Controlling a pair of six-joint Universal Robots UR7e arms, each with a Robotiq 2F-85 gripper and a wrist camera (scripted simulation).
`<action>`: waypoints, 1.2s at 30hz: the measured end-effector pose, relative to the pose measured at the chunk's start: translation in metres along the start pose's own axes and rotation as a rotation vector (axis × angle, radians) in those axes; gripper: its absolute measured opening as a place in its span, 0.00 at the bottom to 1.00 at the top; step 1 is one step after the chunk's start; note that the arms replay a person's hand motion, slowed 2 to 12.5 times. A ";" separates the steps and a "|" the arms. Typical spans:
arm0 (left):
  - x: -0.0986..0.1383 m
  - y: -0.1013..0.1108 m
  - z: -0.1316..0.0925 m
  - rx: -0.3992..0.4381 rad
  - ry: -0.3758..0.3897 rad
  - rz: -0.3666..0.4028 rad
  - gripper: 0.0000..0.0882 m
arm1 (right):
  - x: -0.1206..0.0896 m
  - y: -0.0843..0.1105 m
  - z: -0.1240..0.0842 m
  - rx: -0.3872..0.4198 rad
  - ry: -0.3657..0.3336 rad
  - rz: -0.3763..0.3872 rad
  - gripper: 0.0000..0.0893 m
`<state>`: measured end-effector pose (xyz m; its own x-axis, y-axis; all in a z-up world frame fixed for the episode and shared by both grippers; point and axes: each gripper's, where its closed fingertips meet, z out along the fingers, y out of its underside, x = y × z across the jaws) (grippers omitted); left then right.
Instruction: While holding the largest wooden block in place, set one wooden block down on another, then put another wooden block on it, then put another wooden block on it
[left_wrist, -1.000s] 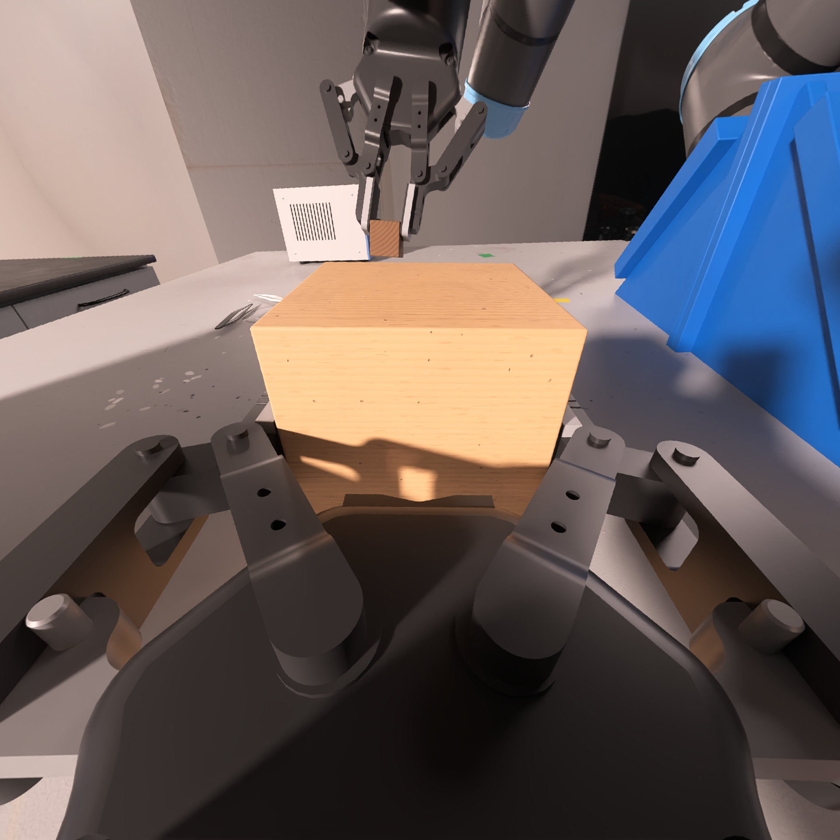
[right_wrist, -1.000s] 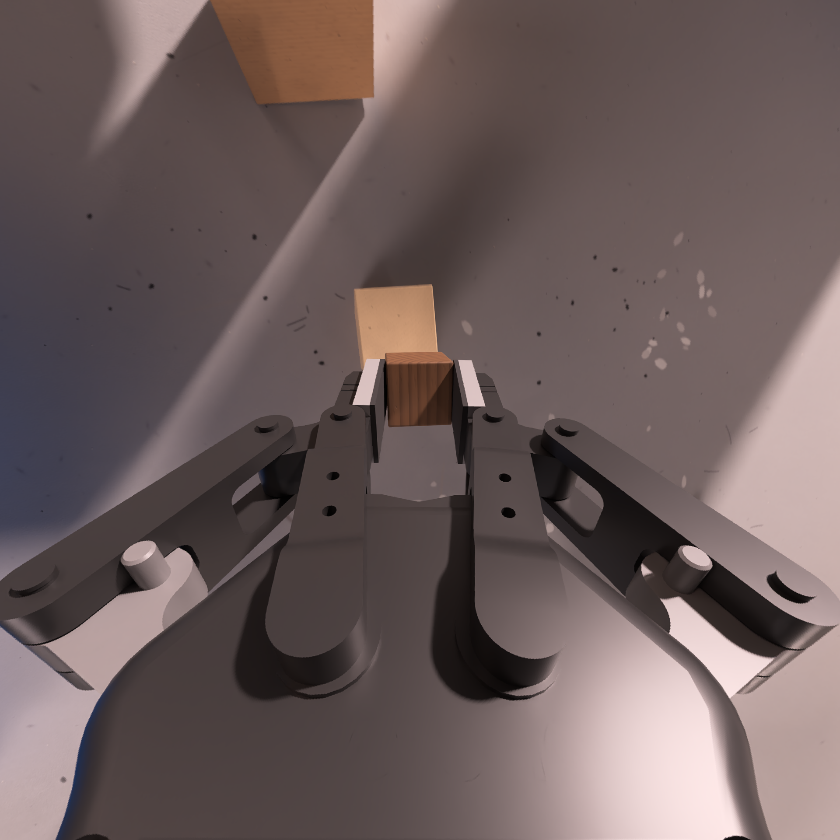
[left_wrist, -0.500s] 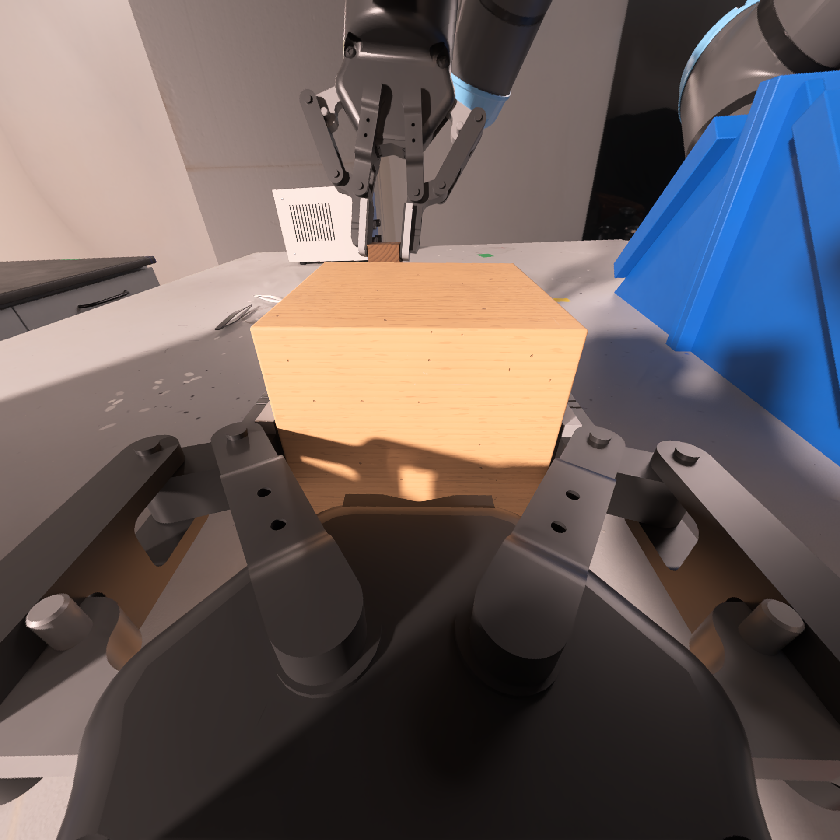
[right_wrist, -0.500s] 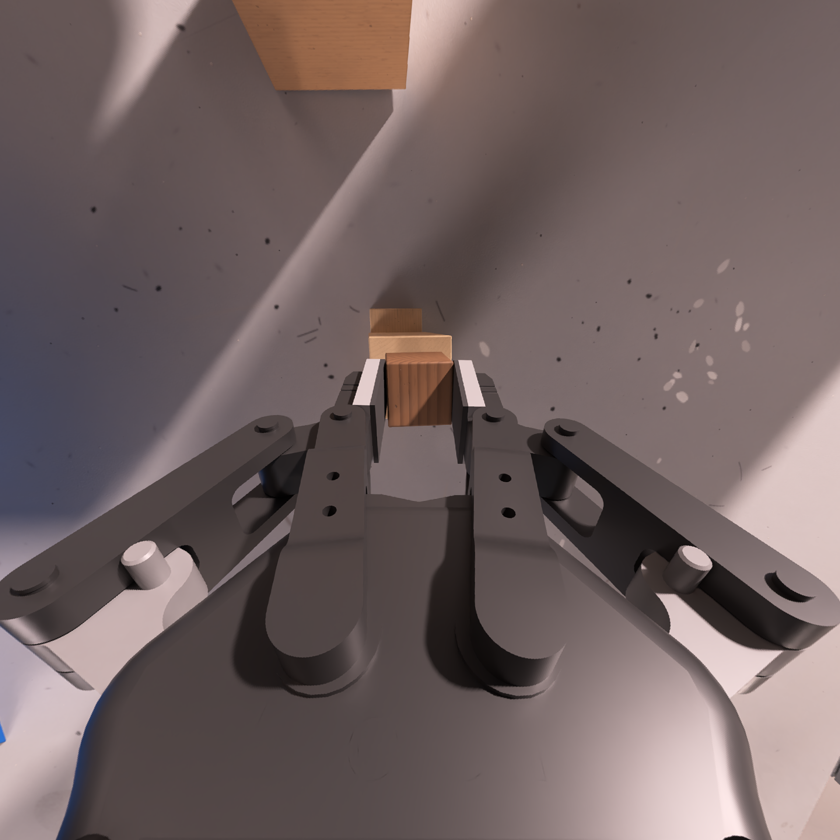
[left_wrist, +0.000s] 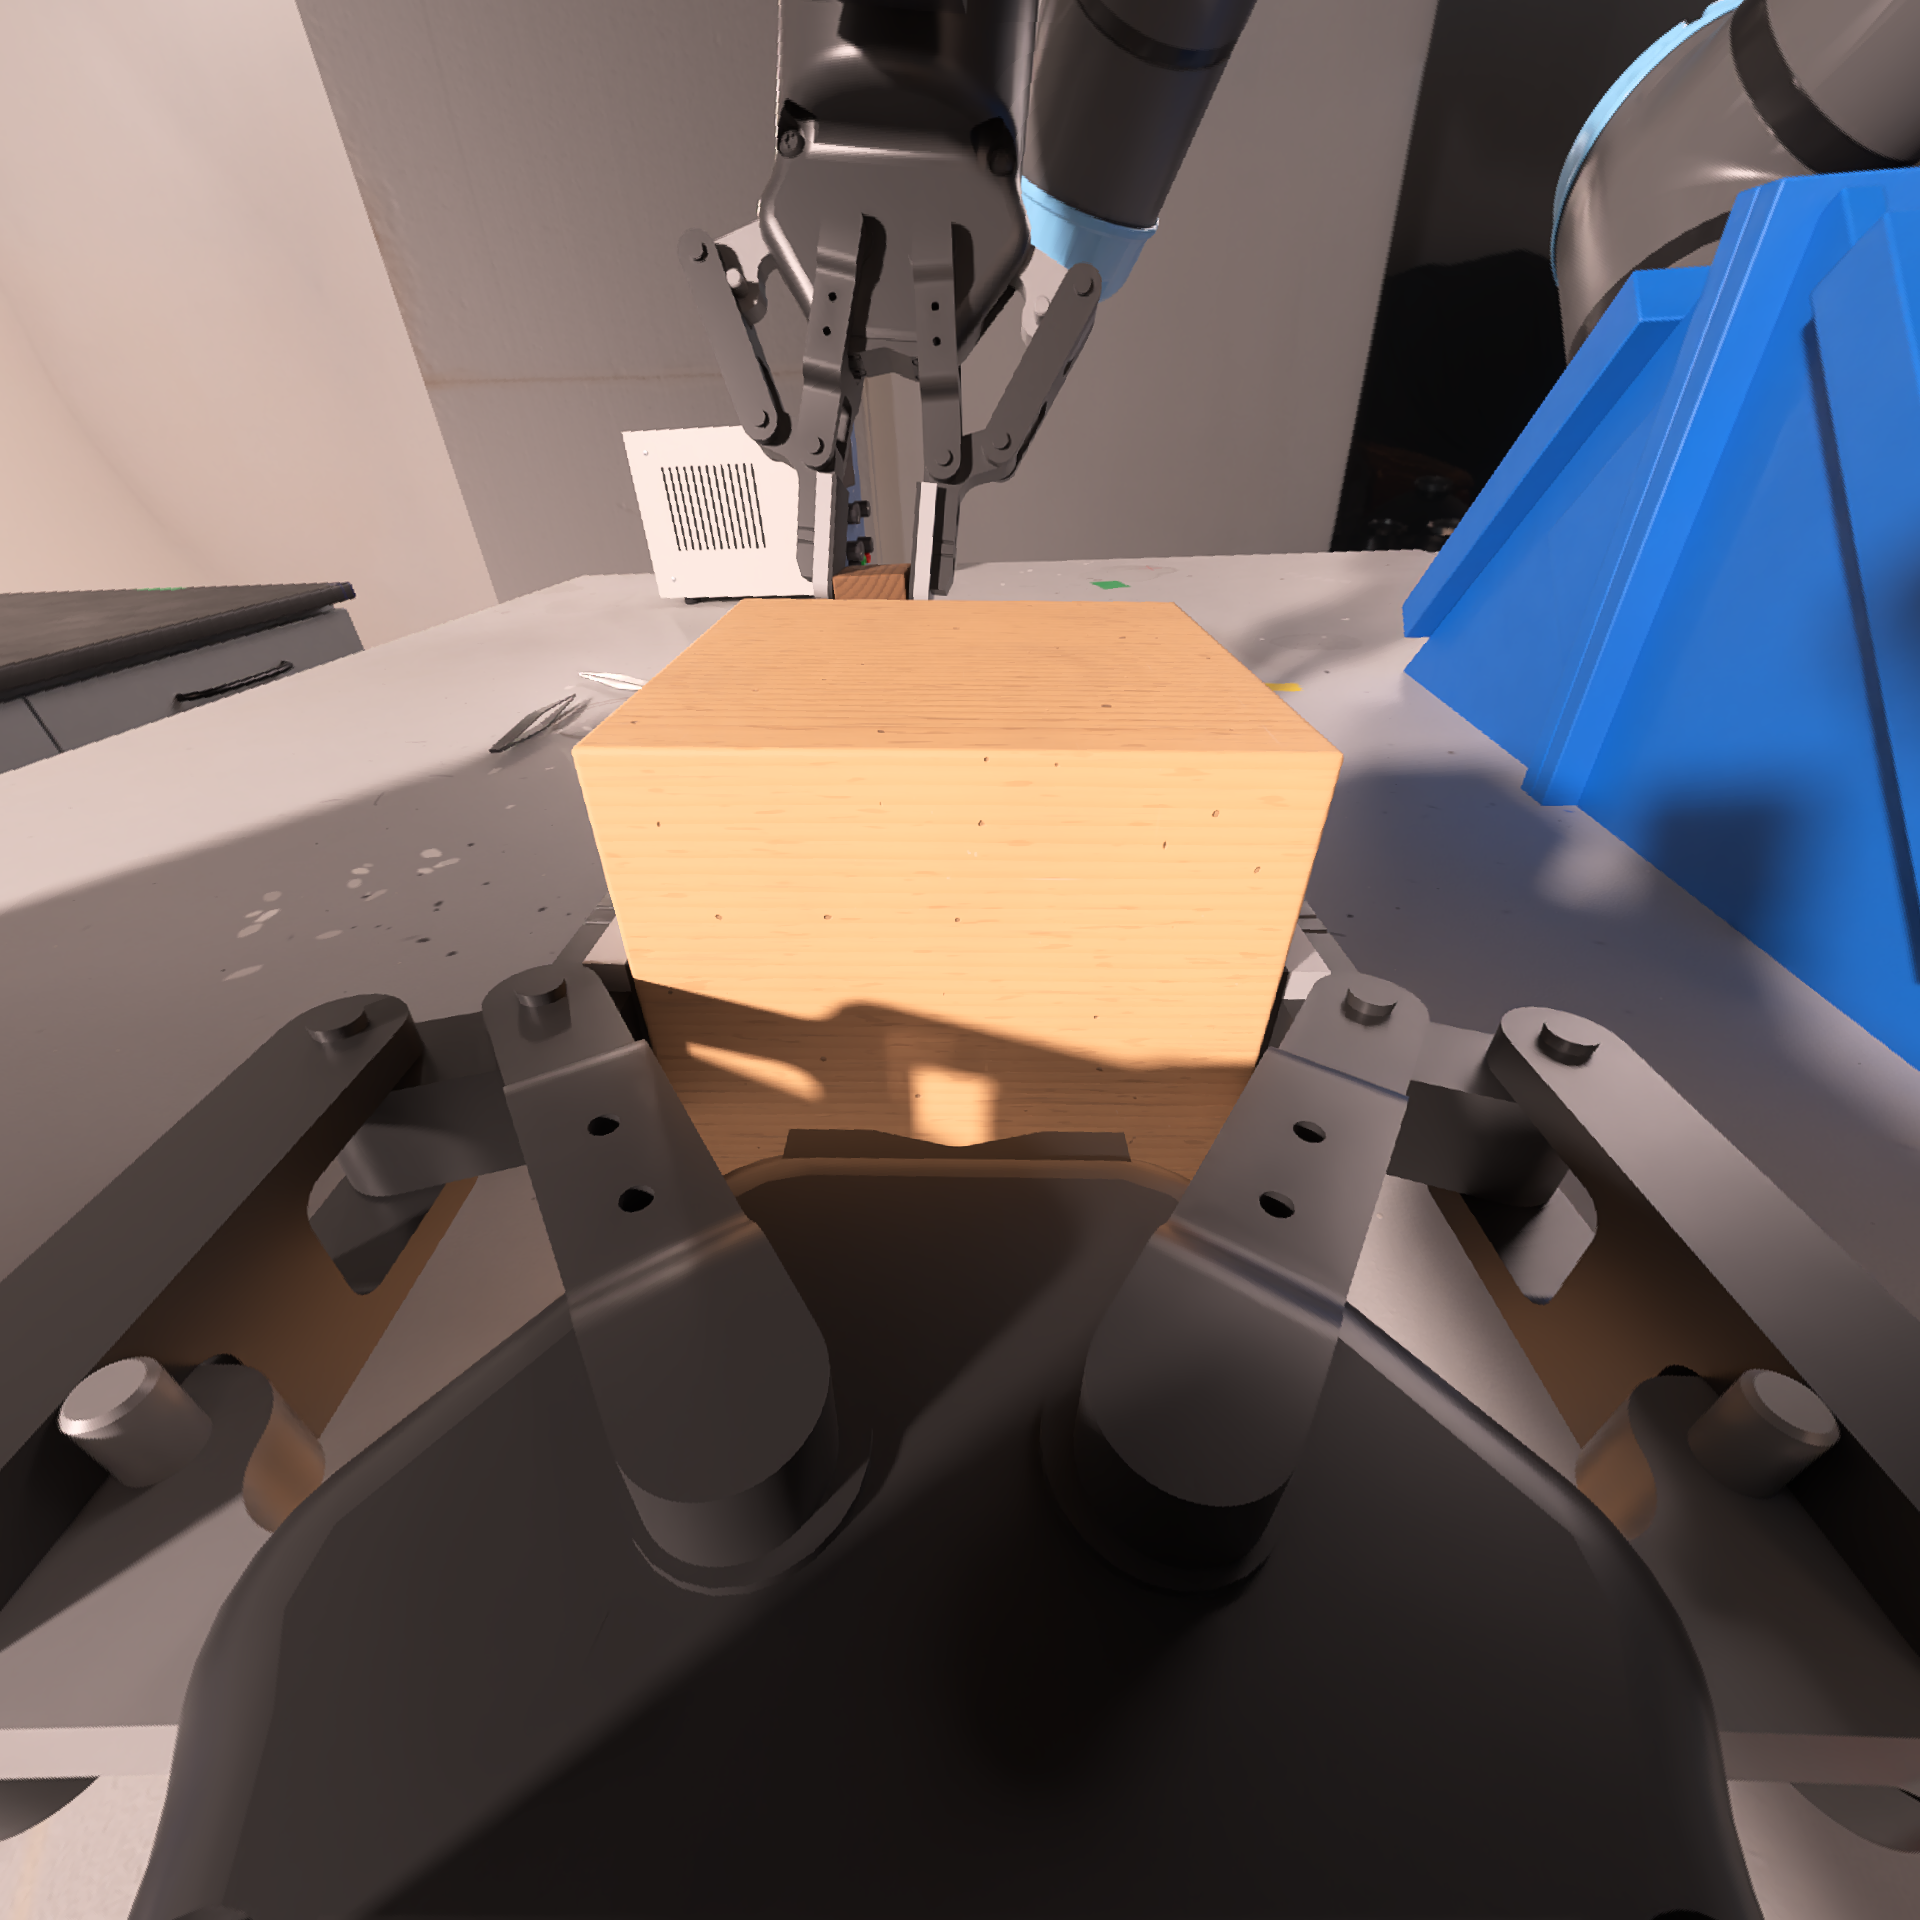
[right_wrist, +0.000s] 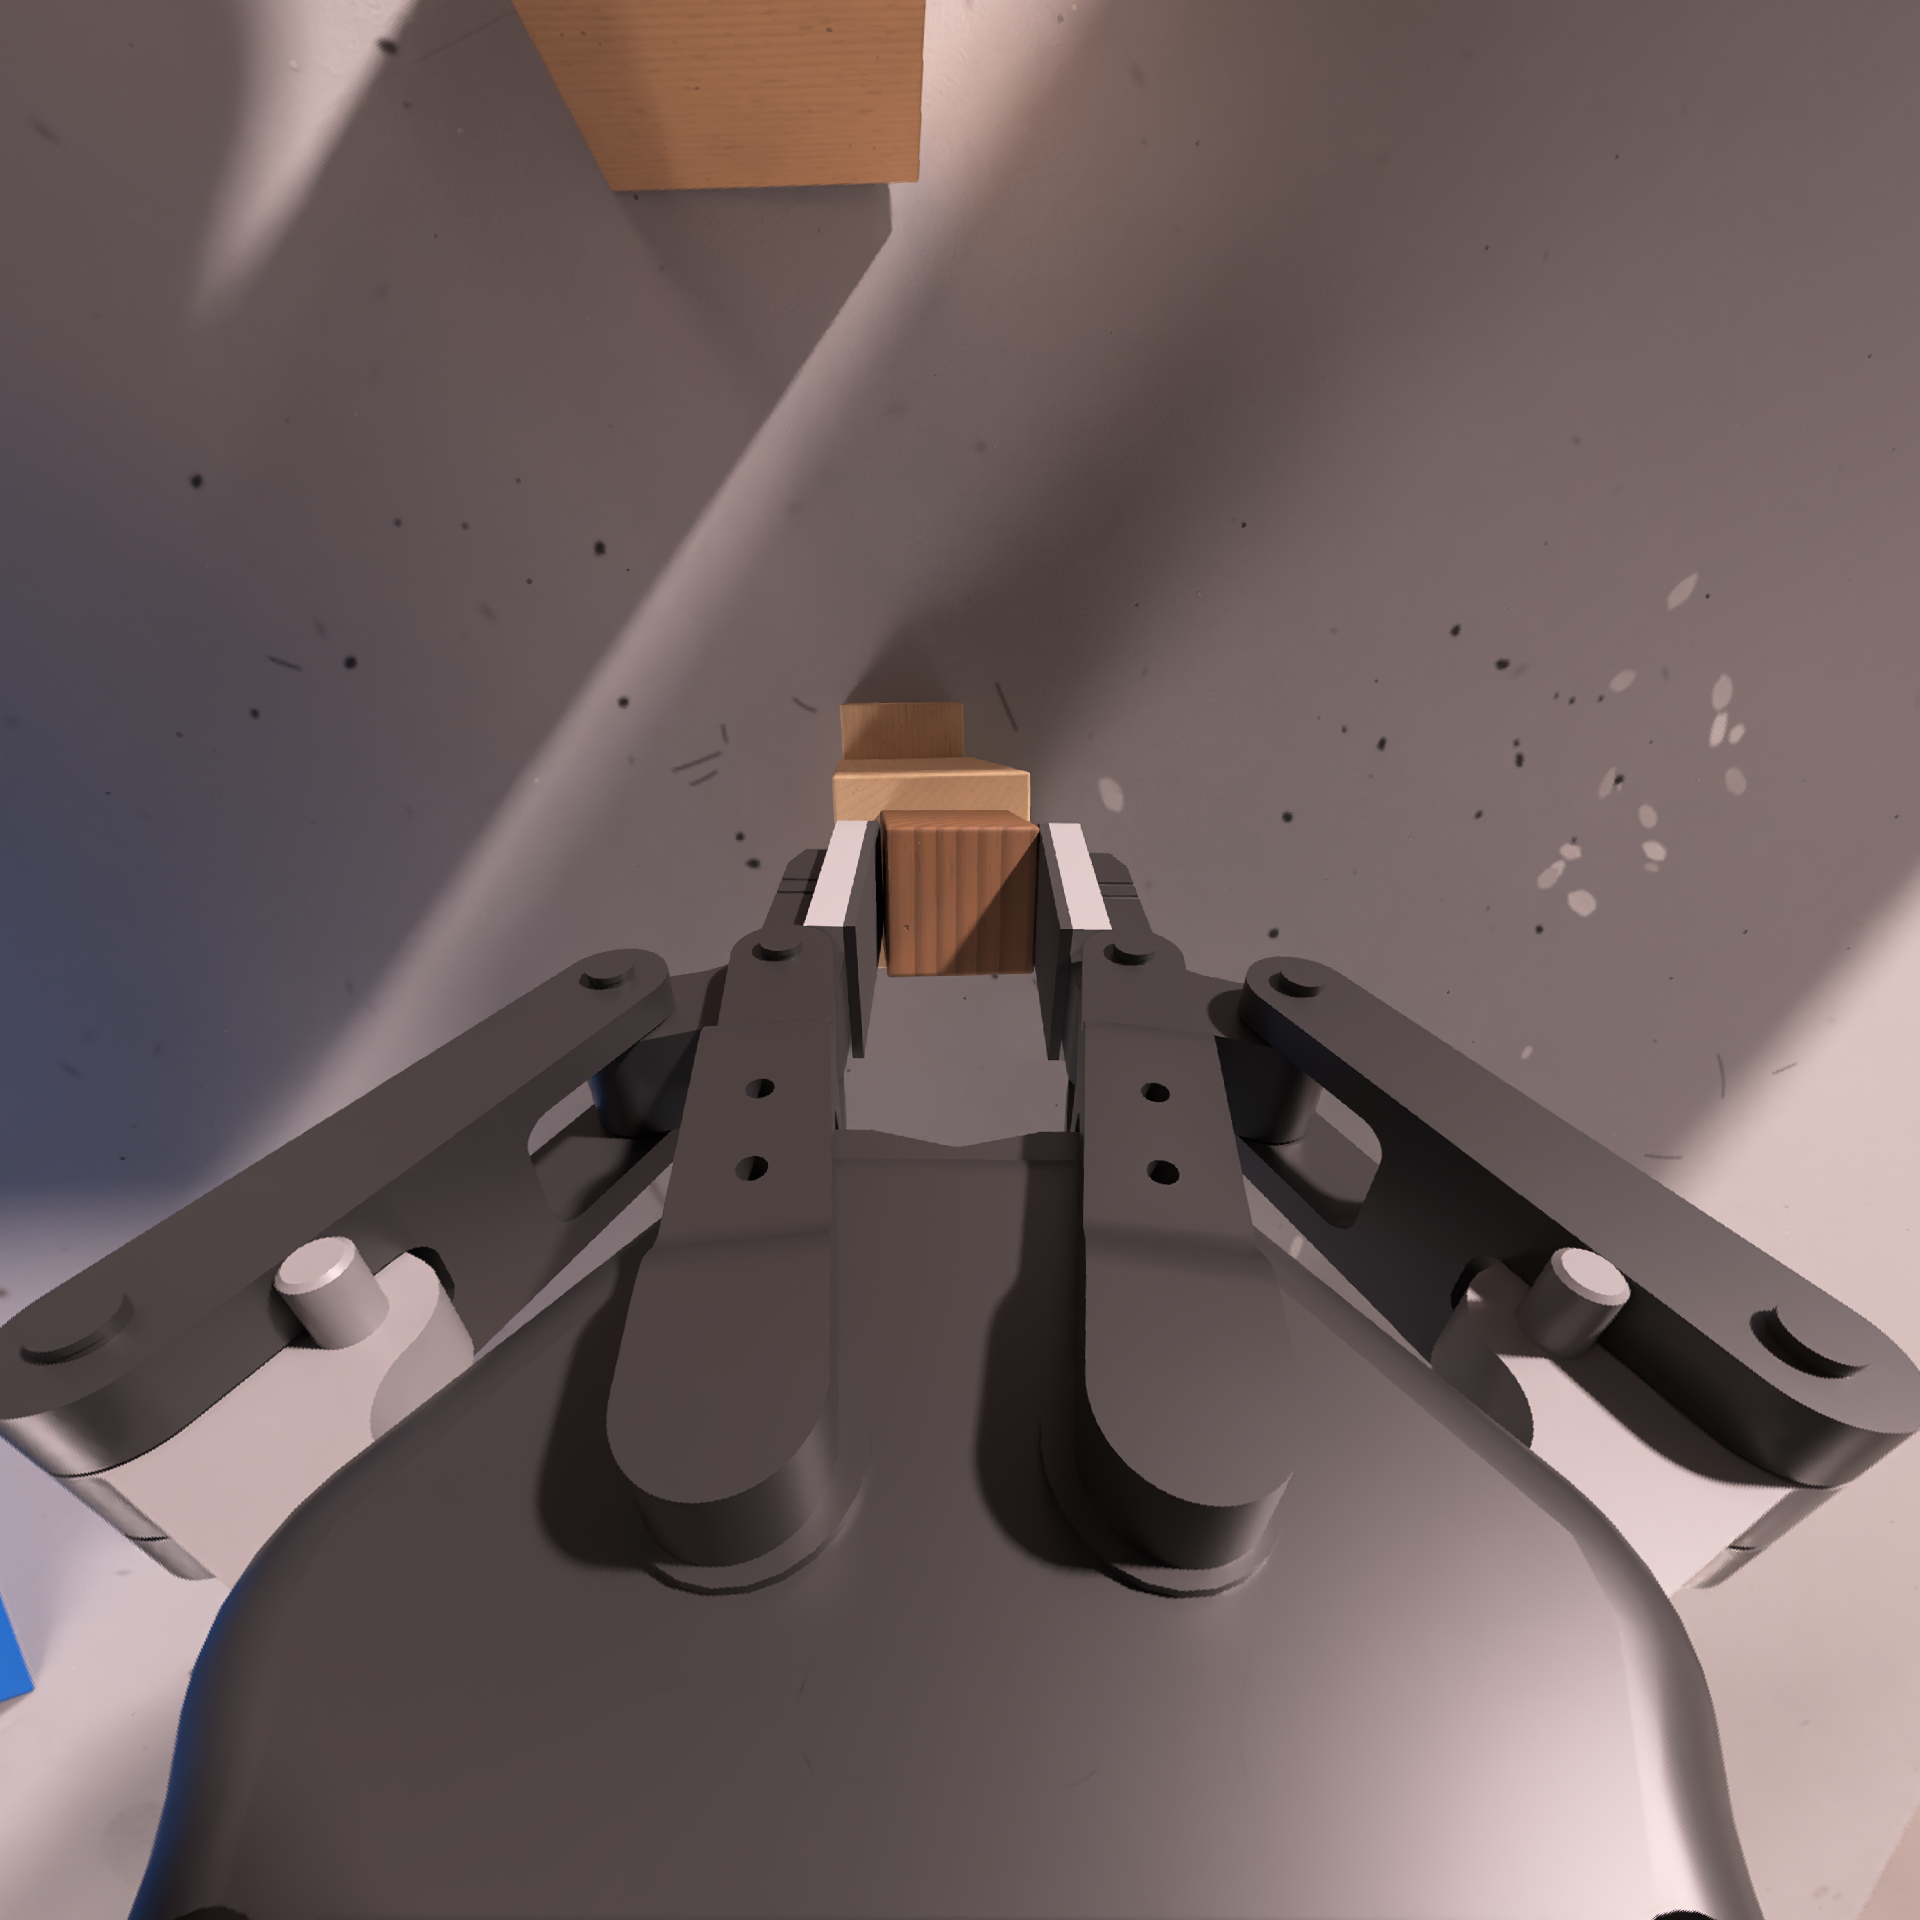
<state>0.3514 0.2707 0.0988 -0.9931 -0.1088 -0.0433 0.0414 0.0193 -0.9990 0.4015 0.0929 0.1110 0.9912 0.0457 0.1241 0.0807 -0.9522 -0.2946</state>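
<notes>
Two claws busy: my left claw (left_wrist: 951, 997) grips the big block (left_wrist: 951, 831); my right claw (right_wrist: 958, 883) pinches a small dark block (right_wrist: 958, 894) over a pale one (right_wrist: 930, 792).

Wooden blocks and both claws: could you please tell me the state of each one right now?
Left claw: shut on the large wooden block.
Large wooden block: upright on the table, held.
Right claw: shut on the small dark block.
Small dark block: gripped, over the pale block.
Pale block: lying on another wooden block.
</notes>
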 end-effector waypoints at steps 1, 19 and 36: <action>0.000 0.000 0.000 0.000 0.000 -0.001 0.86 | 0.000 0.000 0.000 -0.001 0.001 0.000 0.29; 0.000 0.000 0.000 0.001 0.000 -0.002 0.86 | 0.000 0.000 0.001 0.003 -0.003 -0.008 0.29; 0.000 0.000 0.000 0.002 0.001 -0.006 0.86 | 0.001 -0.002 -0.018 0.062 0.021 0.004 0.62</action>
<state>0.3519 0.2708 0.0987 -0.9935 -0.1079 -0.0375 0.0359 0.0171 -0.9992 0.4008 0.0898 0.1289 0.9892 0.0345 0.1421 0.0832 -0.9319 -0.3529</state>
